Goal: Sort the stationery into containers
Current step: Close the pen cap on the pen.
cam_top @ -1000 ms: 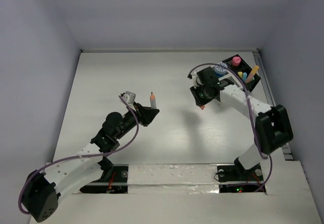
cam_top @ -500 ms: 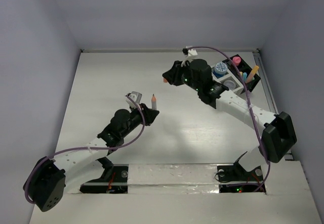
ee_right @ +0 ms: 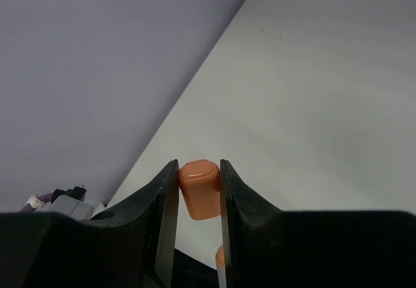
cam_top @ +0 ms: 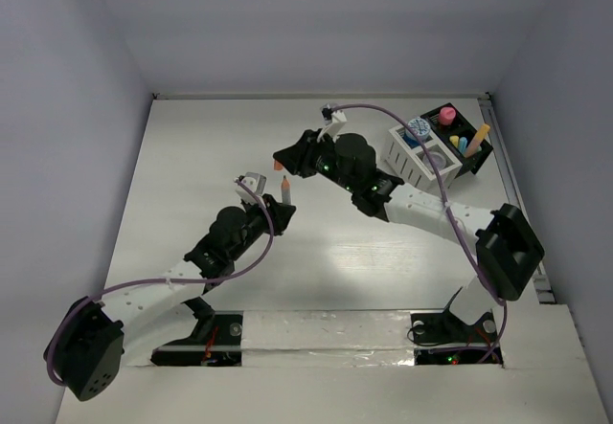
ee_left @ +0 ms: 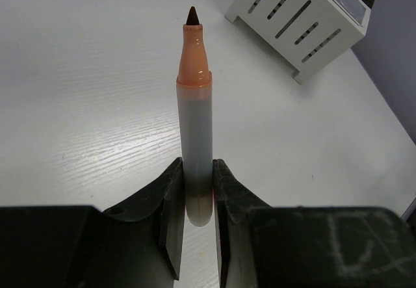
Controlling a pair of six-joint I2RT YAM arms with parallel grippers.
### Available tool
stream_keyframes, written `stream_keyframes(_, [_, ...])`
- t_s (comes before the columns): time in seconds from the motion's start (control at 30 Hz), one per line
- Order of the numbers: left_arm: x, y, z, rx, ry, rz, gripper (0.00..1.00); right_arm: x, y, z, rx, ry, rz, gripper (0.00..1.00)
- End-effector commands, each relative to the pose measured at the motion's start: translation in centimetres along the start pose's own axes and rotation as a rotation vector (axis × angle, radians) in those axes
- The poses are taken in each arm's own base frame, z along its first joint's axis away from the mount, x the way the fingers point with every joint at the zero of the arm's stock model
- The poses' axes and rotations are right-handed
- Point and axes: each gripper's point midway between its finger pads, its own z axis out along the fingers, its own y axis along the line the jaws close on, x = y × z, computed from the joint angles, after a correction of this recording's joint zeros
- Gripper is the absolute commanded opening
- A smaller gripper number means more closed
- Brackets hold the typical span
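From above, the left gripper (cam_top: 283, 205) held an uncapped marker (cam_top: 285, 190) upright at mid-table, with the right gripper (cam_top: 279, 167) just beside its tip and the organizer (cam_top: 408, 152) at the far right, while the left wrist view showed the jaws clamped on the marker's grey barrel, and the right wrist view showed the jaws pinching an orange cap (ee_right: 200, 197).
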Motion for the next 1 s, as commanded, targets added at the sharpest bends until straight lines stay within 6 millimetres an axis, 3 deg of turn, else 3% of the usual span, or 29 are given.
stream_keyframes(0.0, [-2.0, -0.4, -0.1, 0.006, -0.064, 0.018, 0.0, -2.7, 1.6, -0.3, -0.028, -0.11, -0.001, 0.0])
stream_keyframes(0.33, [-2.3, -0.2, -0.4, -0.011, -0.076, 0.019, 0.0, -1.4, 0.6, -0.1, 0.036, -0.07, -0.051, 0.0])
stream_keyframes(0.97, [-2.5, 0.4, -0.6, -0.033, -0.082, 0.022, 0.0, 1.4, 1.1, 0.0, 0.019, 0.03, -0.088, 0.0])
